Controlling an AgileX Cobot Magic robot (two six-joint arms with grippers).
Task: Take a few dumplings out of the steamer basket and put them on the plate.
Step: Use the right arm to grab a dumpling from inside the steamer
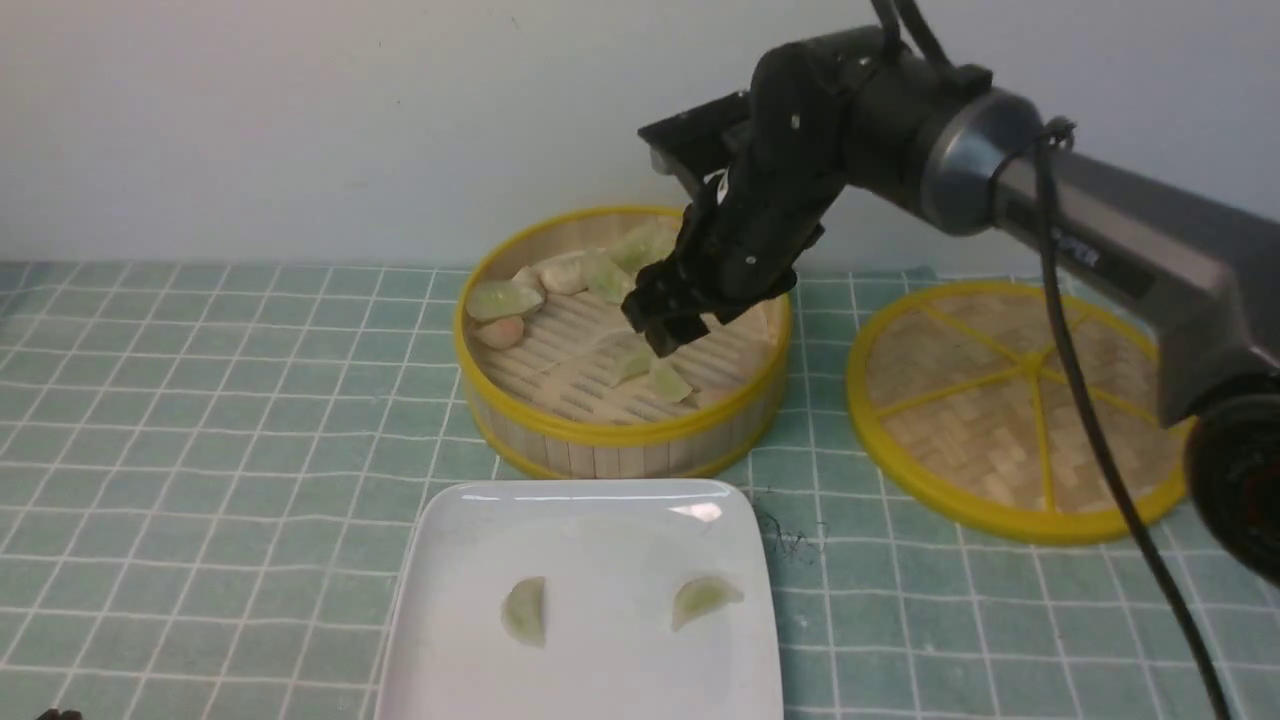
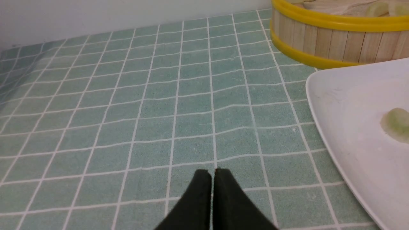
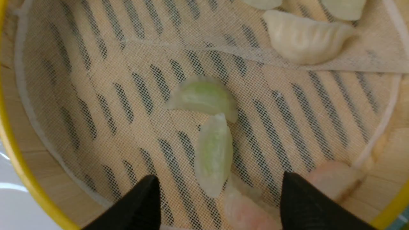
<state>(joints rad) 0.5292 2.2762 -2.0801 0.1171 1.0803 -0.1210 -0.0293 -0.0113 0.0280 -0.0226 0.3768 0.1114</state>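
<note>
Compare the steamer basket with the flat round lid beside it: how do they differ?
The steamer basket has an upright slatted wall; the lid is a flat woven disc with yellow spokes. The basket holds dumplings; none lie on the lid. The right gripper, jaws open, hangs over the basket, not over the lid. Both are round, bamboo-coloured, yellow-rimmed, and lie on the green checked cloth.
</note>
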